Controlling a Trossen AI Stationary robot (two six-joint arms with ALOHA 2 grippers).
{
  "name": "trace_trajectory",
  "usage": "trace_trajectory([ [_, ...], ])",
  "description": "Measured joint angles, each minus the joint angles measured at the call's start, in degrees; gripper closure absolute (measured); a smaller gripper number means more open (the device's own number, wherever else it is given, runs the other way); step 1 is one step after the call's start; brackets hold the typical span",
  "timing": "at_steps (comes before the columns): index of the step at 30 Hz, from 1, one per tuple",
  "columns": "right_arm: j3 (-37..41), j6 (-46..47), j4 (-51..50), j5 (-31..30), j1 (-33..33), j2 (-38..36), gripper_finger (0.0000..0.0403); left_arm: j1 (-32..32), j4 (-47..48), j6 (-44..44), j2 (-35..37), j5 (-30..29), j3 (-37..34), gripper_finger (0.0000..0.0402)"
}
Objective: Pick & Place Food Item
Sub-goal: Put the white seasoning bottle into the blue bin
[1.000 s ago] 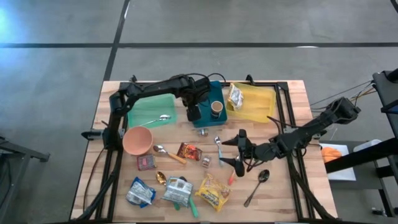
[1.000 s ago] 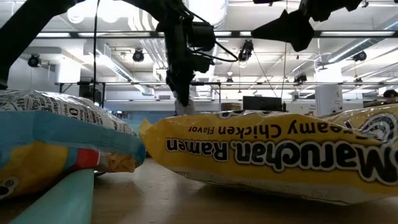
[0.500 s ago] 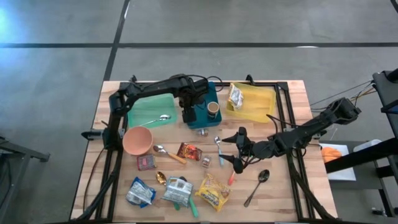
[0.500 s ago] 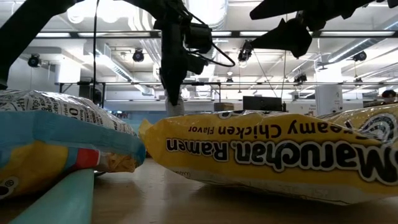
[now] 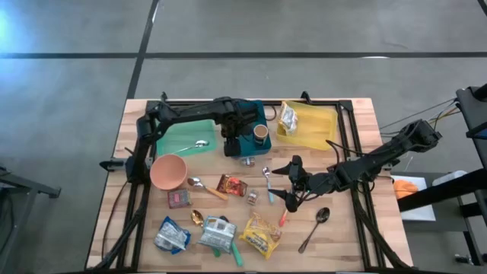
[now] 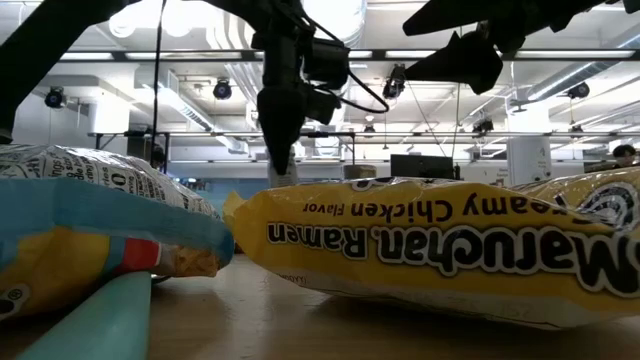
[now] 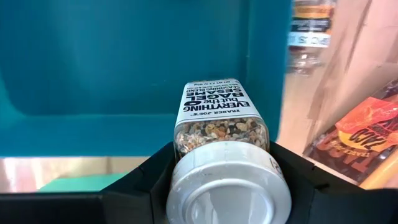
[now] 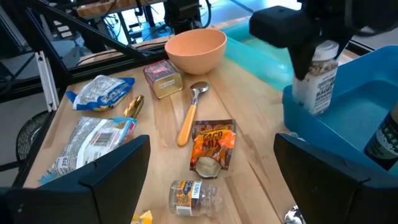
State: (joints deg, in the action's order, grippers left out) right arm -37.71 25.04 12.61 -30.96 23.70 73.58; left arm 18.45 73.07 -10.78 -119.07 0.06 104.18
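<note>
Since a second ago the left gripper [image 5: 231, 143] has carried its load back over the blue bin, and the right arm has stayed nearly still. Clamped in its fingers is the clear seasoning jar with a silver cap and white label [image 7: 222, 124] — rigid, smooth, probably glass, so light but slippery and breakable; a hold across the body just below the cap suits it. It hangs inside the near edge of the deep teal plastic bin [image 5: 259, 113], beside a dark cup. The right gripper [image 5: 290, 185] waits with fingers spread wide above the wooden table [image 5: 342, 236] — empty.
</note>
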Motion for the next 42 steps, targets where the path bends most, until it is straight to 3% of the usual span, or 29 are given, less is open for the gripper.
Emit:
trace_trajectory([
  [33, 0.0, -0.2, -0.4, 0.0, 0.0, 0.0, 0.0062, -1.6, -7.1, -1.7, -0.7, 1.3, -5.2, 0.0210],
  [42, 0.0, 0.0, -0.4, 0.0, 0.0, 0.0, 0.0062, -1.7, -8.2, 0.0, -0.7, 1.5, -5.2, 0.0098],
])
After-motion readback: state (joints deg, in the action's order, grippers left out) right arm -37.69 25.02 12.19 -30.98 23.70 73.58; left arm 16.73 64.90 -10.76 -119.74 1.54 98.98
